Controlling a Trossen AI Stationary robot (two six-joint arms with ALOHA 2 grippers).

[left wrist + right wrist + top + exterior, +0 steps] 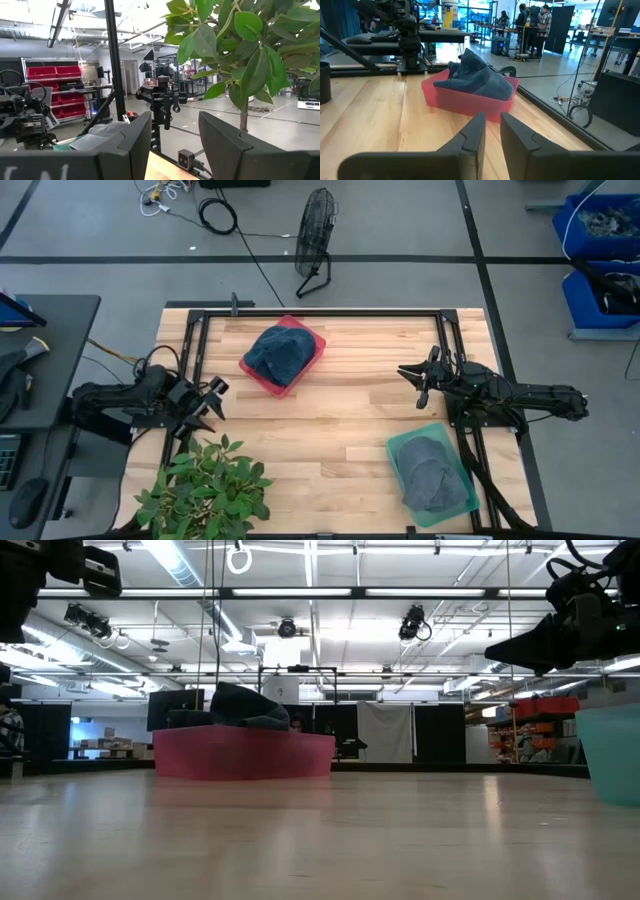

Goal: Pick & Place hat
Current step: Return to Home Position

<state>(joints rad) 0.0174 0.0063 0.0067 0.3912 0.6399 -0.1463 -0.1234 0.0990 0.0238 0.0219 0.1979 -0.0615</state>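
A dark blue hat (276,352) lies in a red tray (310,360) at the table's far middle; both also show in the right wrist view (477,80) and the low view (245,705). A grey hat (432,474) lies in a green tray (400,444) at the near right. My left gripper (212,402) is open and empty at the table's left edge, above the wood. My right gripper (418,383) is at the right, its fingers a narrow gap apart, empty, pointing toward the red tray.
A potted plant (205,485) stands at the near left, close by my left gripper. A black frame (320,312) runs around the table's far part. The bare wood (320,430) lies between the two trays. People stand in the room beyond (535,20).
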